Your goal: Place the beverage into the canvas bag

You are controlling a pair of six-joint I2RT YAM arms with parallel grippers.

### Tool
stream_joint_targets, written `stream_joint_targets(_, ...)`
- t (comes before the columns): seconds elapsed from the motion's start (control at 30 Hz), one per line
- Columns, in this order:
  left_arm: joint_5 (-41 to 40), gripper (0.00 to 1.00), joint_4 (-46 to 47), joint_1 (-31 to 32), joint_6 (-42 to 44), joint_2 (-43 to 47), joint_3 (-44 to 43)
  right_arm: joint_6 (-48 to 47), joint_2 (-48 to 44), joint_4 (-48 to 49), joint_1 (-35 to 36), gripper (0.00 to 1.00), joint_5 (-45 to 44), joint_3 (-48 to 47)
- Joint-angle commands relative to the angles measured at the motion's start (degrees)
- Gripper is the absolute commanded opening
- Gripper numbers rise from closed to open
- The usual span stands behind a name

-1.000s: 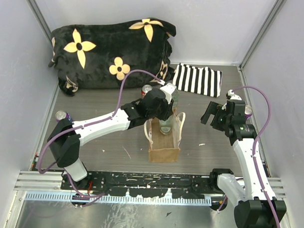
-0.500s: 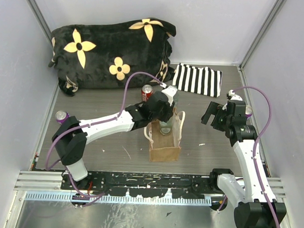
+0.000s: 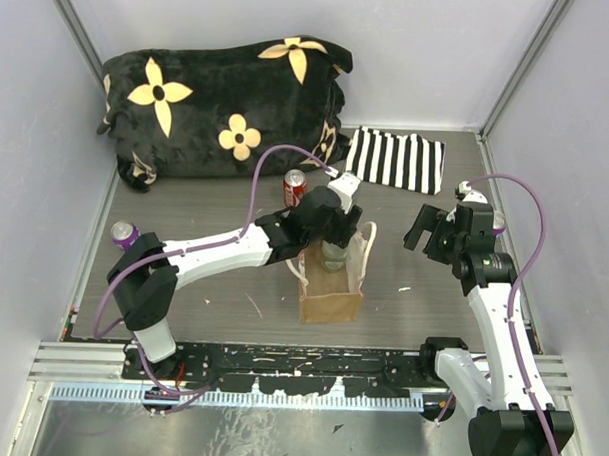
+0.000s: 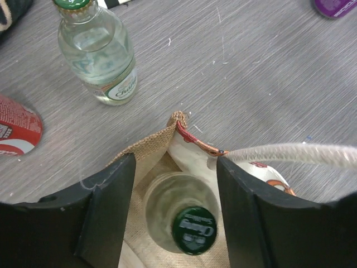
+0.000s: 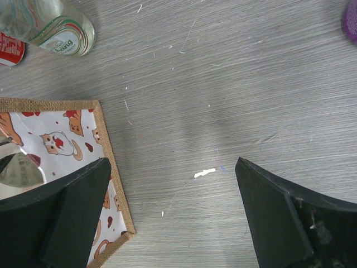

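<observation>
My left gripper [image 4: 175, 173] has just spread its fingers off the green-capped bottle [image 4: 193, 230], which stands upright inside the canvas bag [image 4: 150, 148] between my parted, empty jaws. I judge the placing done, bar lifting clear. My right gripper [image 5: 173, 190] hangs wide open beside the bag, holding nothing, and farther out a second bottle [image 4: 97, 53] and a red can [image 4: 17, 125] stand on the table [image 4: 251, 67].

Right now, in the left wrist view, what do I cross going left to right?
red can → clear bottle standing outside the bag → green-capped bottle down inside the canvas bag → purple can, cut off at the top-right corner.
</observation>
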State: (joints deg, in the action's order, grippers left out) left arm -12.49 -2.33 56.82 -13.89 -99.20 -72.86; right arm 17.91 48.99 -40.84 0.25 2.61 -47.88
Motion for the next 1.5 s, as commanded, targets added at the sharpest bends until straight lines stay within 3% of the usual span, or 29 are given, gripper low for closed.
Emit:
stream_joint_targets(0.0, -1.1, 0.71, 4.5, 0.6, 1.0, 0.7, -0.7, -0.6, -1.2, 1.3, 0.0, 1.0, -0.6, -0.2)
stream_joint_targets(0.53, -2.4, 0.97, 2.5, 0.7, 3.9, 5.4, 0.0, -0.8, 3.9, 4.0, 0.0, 1.0, 0.8, -4.6)
stream_joint_targets(0.83, -3.8, 0.98, 2.1, -0.2, 5.6, 7.7, -0.3, -1.1, 7.1, 6.2, 0.0, 1.0, 1.9, -6.8)
stream_joint_targets(1.13, -3.3, 0.98, -0.6, -10.6, 5.1, 12.5, -0.2, -2.7, 21.2, 11.6, 1.1, 0.99, 4.4, -19.6)
stream_joint_targets(1.47, -0.1, 0.98, -4.8, -25.0, 2.0, 21.4, 8.1, -5.1, 37.9, 17.6, 19.6, 0.98, -9.0, -32.0)
